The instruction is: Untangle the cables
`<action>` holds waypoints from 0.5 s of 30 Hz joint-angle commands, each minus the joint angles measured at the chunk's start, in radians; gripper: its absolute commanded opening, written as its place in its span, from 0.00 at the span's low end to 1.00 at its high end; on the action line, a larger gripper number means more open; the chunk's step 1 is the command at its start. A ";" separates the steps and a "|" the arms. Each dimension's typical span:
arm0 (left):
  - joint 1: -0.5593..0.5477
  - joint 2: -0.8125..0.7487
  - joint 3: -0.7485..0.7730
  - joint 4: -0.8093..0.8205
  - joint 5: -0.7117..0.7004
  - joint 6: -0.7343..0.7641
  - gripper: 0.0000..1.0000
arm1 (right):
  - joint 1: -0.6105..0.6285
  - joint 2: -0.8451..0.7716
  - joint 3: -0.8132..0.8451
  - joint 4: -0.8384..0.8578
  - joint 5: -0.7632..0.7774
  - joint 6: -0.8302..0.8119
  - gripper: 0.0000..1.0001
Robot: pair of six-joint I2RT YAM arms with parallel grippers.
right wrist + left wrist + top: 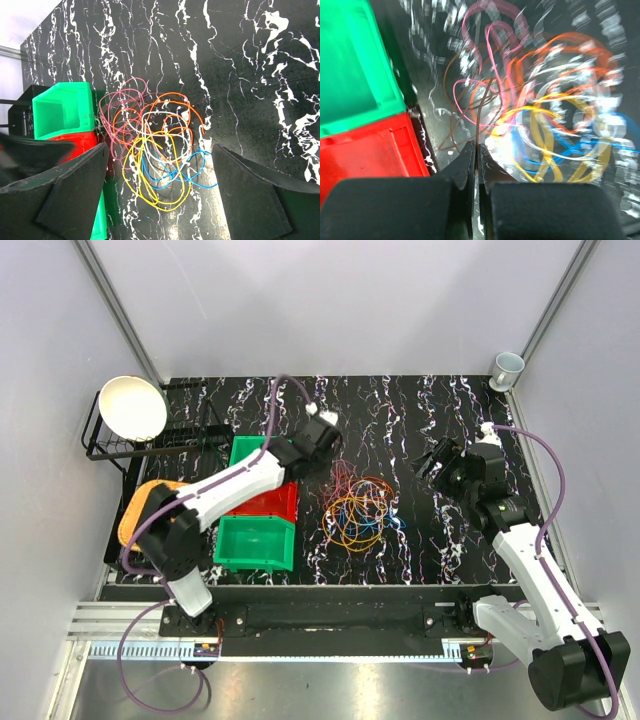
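**My left gripper clamped on one strand of the cables**

My left fingers pinch a thin brown wire at the heap's edge. My right gripper hovers spread wide, apart from the heap. The cables lie tangled on the marbled table, beside the red bin.

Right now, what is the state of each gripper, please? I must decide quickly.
Left gripper: shut on a thin brown cable.
Right gripper: open, holding nothing.
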 commanded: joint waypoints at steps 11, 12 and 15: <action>-0.002 -0.161 0.631 -0.274 0.186 0.078 0.00 | 0.012 -0.073 0.097 -0.018 -0.104 0.026 0.88; -0.002 -0.164 0.657 -0.276 0.201 0.082 0.00 | 0.012 -0.079 0.111 -0.018 -0.111 0.017 0.89; -0.002 -0.164 0.763 -0.268 0.289 0.104 0.00 | 0.011 -0.096 0.145 -0.015 -0.148 0.000 0.89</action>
